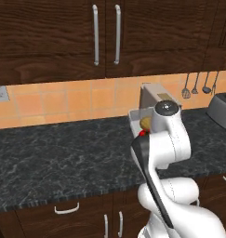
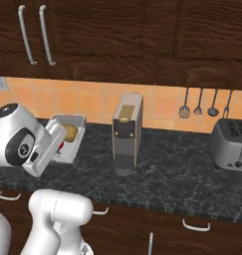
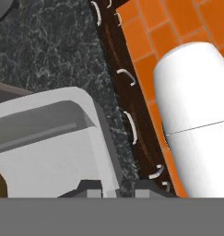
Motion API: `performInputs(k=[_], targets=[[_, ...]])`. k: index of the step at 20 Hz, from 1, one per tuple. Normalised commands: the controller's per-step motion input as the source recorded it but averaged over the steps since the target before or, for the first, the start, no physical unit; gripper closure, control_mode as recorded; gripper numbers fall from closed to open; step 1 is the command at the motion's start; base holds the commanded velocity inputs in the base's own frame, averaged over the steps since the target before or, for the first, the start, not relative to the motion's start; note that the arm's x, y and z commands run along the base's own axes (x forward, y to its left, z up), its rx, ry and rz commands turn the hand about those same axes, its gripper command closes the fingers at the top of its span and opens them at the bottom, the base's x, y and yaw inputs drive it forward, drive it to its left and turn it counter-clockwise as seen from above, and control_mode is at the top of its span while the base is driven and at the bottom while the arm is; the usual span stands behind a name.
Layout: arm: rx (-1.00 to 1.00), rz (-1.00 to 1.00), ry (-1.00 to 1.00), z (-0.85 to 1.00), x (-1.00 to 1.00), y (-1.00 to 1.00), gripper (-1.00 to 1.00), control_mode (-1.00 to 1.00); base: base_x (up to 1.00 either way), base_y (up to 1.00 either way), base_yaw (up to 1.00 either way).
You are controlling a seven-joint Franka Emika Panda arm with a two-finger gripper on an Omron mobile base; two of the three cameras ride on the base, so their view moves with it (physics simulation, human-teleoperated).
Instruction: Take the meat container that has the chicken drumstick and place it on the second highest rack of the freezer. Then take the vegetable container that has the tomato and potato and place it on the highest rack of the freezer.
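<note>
The vegetable container [image 2: 75,130], a small white tray with low walls, hangs slightly tilted just over the dark counter [image 2: 172,174]. Inside it lie the tan potato [image 2: 70,132] and the red tomato [image 2: 60,146]. My gripper [image 2: 56,144] is shut on the tray's near wall. In the hand view the tray's rim [image 3: 102,152] runs down between my two fingertips [image 3: 91,189], and my gripper [image 3: 118,190] clamps it. From the left base view, the container [image 1: 134,117] with potato [image 1: 145,122] and tomato [image 1: 142,133] sits just behind my arm. The meat container, chicken drumstick and freezer are out of view.
A tall grey coffee machine [image 2: 126,134] stands on the counter right of the tray. A toaster [image 2: 233,144] sits at the far right, with utensils [image 2: 198,104] hanging on the orange tiled wall. Dark wall cabinets [image 1: 105,37] hang above.
</note>
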Motion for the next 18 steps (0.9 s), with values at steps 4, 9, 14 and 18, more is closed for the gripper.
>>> performInputs(k=[4,9,14,18], targets=[[0.0,0.0,0.05,0.03,-0.03,0.0,1.0,-1.0,0.0,0.0,0.0],[-0.01,0.0,0.0,-0.14,-0.03,0.0,1.0,-1.0,0.0,0.0,0.0],[0.0,-0.11,-0.06,-0.06,-0.36,0.0,1.0,-1.0,0.0,0.0,0.0],[0.0,0.0,0.0,0.0,0.0,0.0,1.0,1.0,-0.76,0.0,-0.52]])
